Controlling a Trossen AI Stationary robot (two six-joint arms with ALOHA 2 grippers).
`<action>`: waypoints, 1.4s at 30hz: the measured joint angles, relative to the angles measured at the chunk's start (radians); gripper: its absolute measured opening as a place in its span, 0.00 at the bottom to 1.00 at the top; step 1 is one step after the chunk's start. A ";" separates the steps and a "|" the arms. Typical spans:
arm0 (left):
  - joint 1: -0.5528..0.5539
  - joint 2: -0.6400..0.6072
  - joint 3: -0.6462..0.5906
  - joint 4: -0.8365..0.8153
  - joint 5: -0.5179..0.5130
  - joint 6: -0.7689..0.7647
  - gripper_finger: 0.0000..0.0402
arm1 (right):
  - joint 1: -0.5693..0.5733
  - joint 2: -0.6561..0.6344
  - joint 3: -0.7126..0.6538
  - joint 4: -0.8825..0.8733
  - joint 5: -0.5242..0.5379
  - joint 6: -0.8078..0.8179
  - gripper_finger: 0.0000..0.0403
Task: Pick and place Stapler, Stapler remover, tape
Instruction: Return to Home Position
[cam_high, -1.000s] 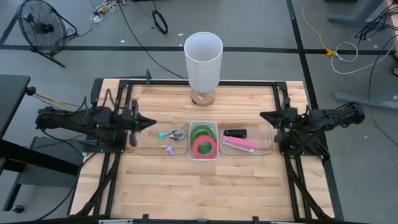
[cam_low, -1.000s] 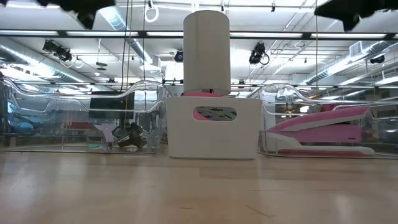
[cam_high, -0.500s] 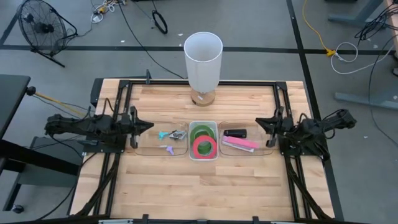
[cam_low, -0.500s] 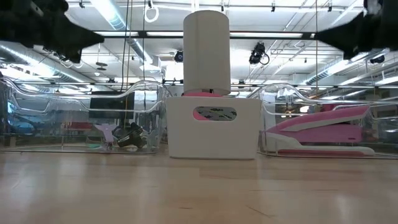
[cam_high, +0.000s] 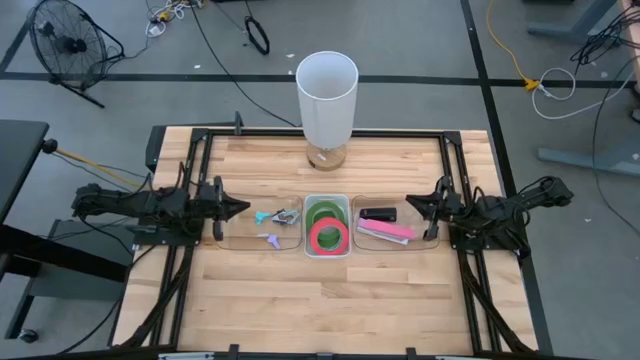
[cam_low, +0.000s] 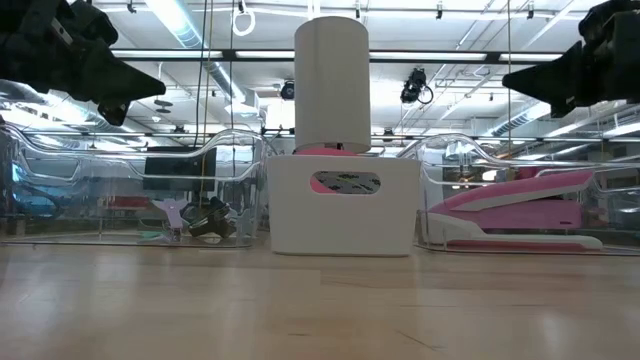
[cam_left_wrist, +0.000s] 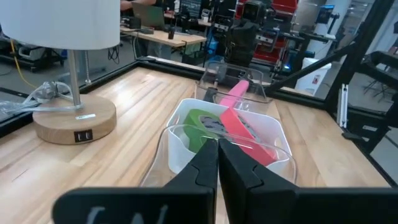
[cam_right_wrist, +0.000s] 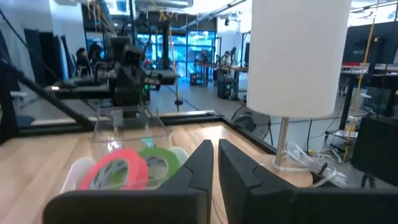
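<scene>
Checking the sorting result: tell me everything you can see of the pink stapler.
The pink stapler is long and slim, glossy like plastic, a bright pink top arm over a paler base. It lies slanted on the floor of the right clear bin, near a black stapler. In the low view its arm angles up from the base. Nothing grips it.

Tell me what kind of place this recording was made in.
Most likely a robotics lab or workshop: a bare concrete floor with loose cables and a floor fan around the framed wooden table, and exposed ducting with strip lights overhead in the low view.
</scene>
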 joint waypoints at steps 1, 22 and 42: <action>0.000 0.000 0.000 0.000 0.000 0.000 0.04 | 0.000 0.000 0.000 0.008 0.000 0.000 0.07; 0.007 -0.088 -0.127 0.210 0.036 -0.004 0.04 | -0.046 -0.052 0.000 -0.005 0.001 0.000 0.07; 0.187 -0.104 -0.127 0.237 0.045 -0.027 0.04 | -0.234 -0.077 0.000 0.042 0.001 0.000 0.07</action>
